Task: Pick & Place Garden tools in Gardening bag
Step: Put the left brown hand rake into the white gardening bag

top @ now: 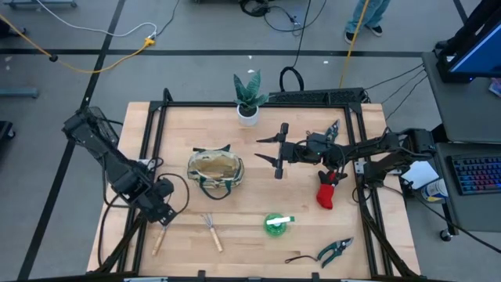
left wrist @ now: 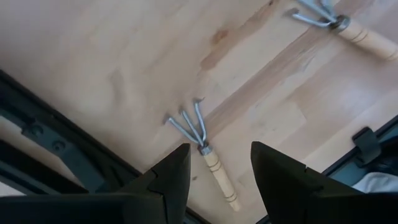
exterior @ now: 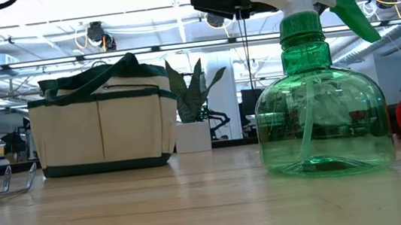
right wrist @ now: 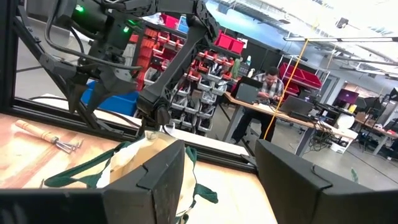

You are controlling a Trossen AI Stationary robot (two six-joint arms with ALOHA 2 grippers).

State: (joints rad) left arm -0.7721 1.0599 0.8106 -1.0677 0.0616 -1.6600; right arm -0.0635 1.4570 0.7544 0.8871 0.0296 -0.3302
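The cream gardening bag (top: 215, 171) with dark green trim stands open at the table's middle; it also shows in the low view (exterior: 104, 127) and the right wrist view (right wrist: 146, 158). My left gripper (top: 164, 213) is open above a wooden-handled mini rake (left wrist: 208, 158) lying flat near the front left; its fingers stand either side of the rake without touching it. A second rake (top: 211, 232) lies nearby. My right gripper (top: 262, 149) is open and empty in the air to the right of the bag, pointing at it (right wrist: 221, 152). A green spray bottle (top: 278, 223), pruning shears (top: 337, 251) and a red-black glove (top: 327, 190) lie on the table.
A green plant in a white pot (top: 249, 102) stands at the far edge behind the bag. More shears (top: 333, 129) lie at the far right under my right arm. A black frame (top: 156, 141) borders the table. A person sits in the room beyond (right wrist: 267, 84).
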